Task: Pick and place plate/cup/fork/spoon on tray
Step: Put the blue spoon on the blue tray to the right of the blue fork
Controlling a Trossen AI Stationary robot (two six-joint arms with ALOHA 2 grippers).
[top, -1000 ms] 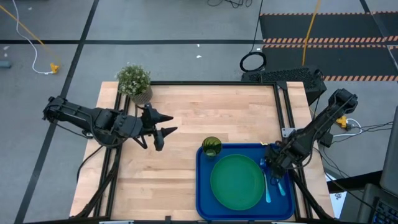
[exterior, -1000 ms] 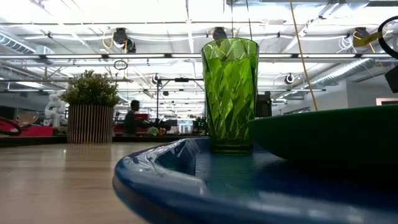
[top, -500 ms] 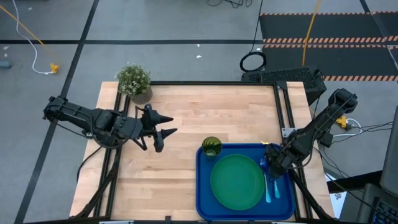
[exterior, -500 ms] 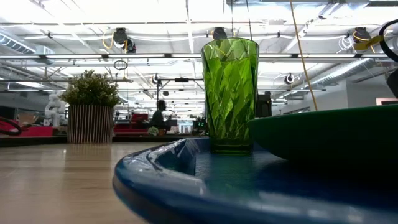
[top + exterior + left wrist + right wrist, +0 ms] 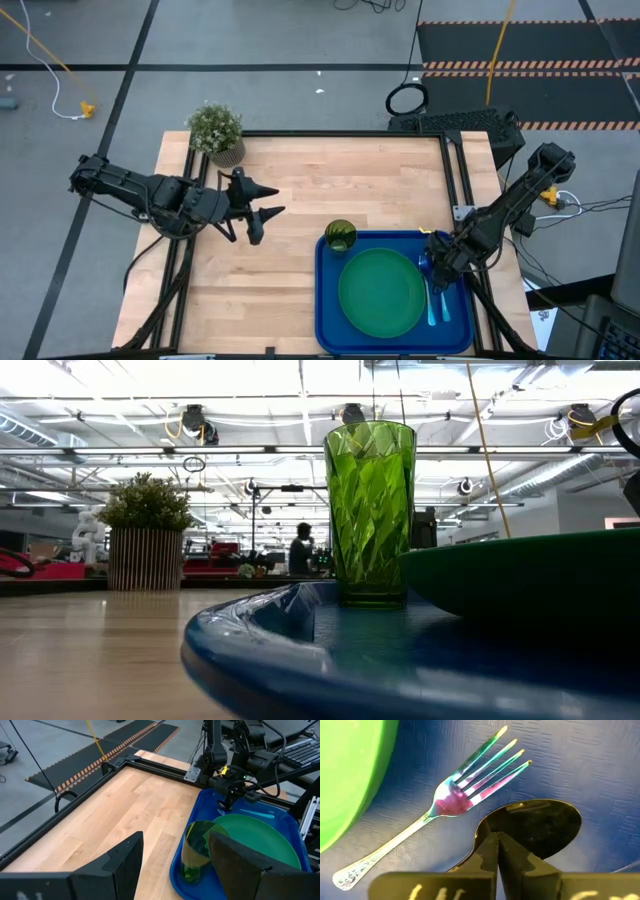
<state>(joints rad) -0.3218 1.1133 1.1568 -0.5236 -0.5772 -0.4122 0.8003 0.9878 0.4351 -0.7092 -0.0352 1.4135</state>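
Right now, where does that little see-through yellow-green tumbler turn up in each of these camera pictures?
High view: the translucent yellow-green tumbler stands in the far left corner of the bright-blue plastic tray.
Low view: tumbler at centre, upright on the tray.
Left wrist view: tumbler low, right of centre.
Right wrist view: not in it.
Shared landmark: the round dark-green plate beside it.

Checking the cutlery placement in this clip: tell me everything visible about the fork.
The fork is a slender four-pronged metal utensil with an iridescent sheen, purple at the neck and green-blue along the tines, and an embossed handle end. It lies flat on the blue tray, between the green plate and the dark shiny spoon, touching neither as far as shows. The shut right gripper sits over the spoon, not the fork. From above it appears light blue.
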